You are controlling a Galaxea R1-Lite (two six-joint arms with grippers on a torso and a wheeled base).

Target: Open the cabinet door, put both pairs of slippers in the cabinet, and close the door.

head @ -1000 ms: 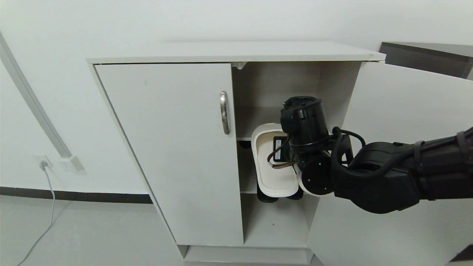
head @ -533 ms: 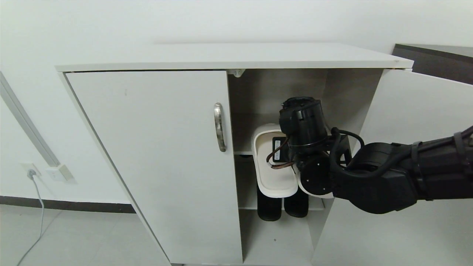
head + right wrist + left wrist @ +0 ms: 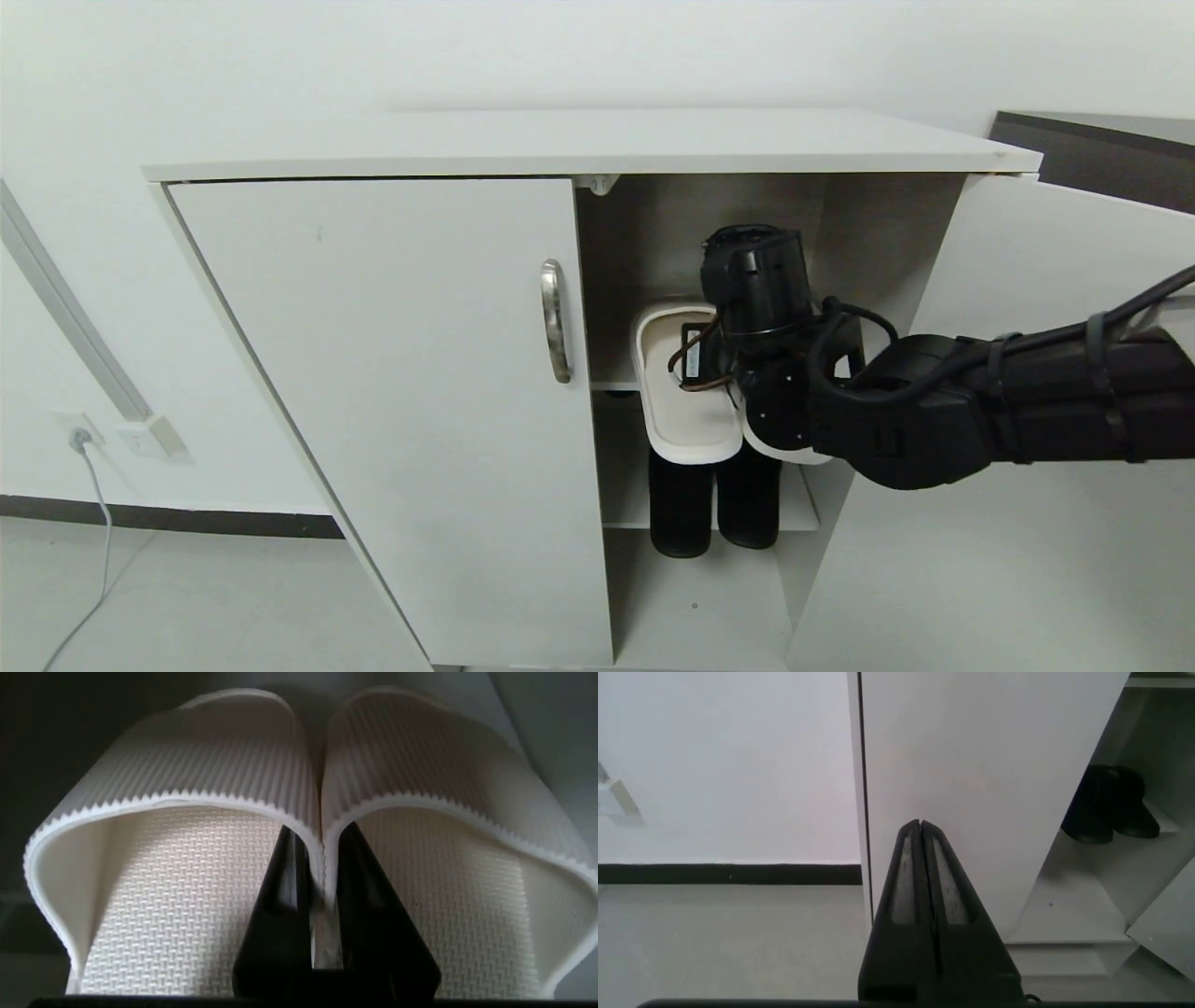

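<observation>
- White slippers hang in the open half of the cabinet, above the black pair already shelved inside.
- My left gripper, pressed together, idles before the cabinet's closed door.
- My right gripper pinches both slippers' inner walls, carrying the pair as one.

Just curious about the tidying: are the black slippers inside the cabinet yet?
In: the black slippers rest on a shelf inside the cabinet.
</observation>
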